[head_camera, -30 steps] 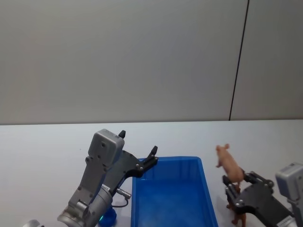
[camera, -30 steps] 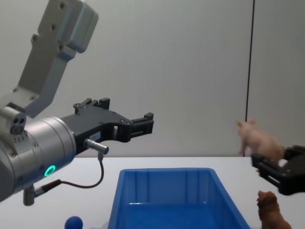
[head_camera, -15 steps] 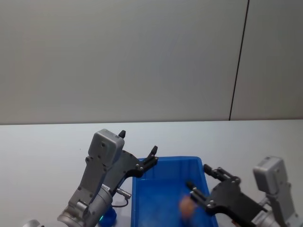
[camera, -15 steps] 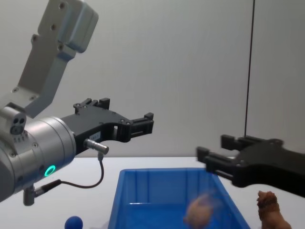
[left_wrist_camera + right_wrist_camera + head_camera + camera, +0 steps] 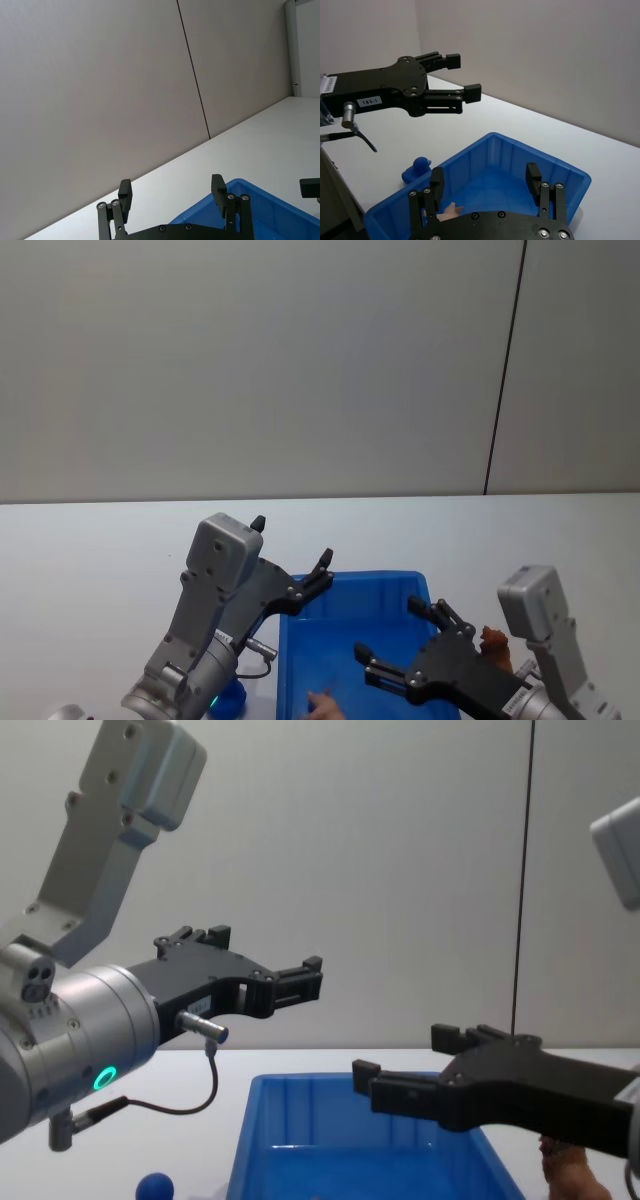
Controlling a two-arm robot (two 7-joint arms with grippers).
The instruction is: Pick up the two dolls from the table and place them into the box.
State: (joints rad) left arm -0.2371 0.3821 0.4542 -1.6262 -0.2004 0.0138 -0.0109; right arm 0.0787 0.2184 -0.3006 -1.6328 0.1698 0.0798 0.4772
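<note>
My right gripper (image 5: 388, 630) hangs wide, empty, over the box (image 5: 372, 588), left gripper (image 5: 292, 540) wide by its far-left corner; I'd clear the rim before reaching for the brown doll (image 5: 493, 640).

Read as a robotics lab or test cell. The plain white table (image 5: 80, 540) ran up against bare grey panel walls (image 5: 250, 360) with one dark vertical seam (image 5: 505, 370). A printed number label (image 5: 370, 101) was stuck on the left gripper (image 5: 464, 75) body, lab-inventory style. A pale strip (image 5: 290, 45) at the wall's far end was possibly a door frame; too little showed.
</note>
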